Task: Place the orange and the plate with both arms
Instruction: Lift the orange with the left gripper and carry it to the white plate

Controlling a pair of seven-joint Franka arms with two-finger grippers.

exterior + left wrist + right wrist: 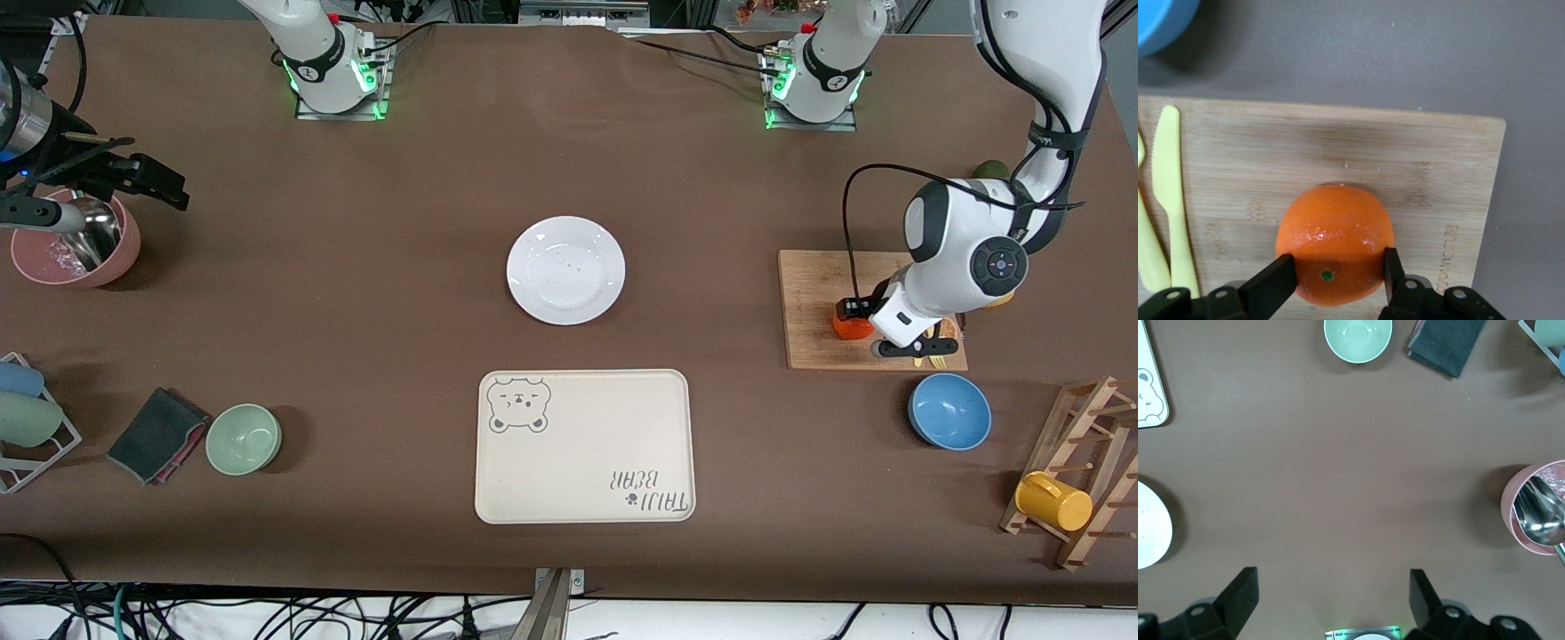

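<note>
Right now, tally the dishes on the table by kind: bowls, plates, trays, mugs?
Bowls: 3 (pink bowl, green bowl, blue bowl)
Plates: 1 (white plate)
Trays: 1 (bear-print tray)
Mugs: 3 (yellow mug on the wooden rack, blue and green mugs on the white rack)
Total: 8

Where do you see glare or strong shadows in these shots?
Front view: soft ceiling glare on the plate, green base lights glowing. Left wrist view: wet-looking highlights on the orange, its underside shaded between the left claw fingers, a dark patch on the cutting board. Right wrist view: bright reflection on the metal ladle in the pink bowl.
</note>
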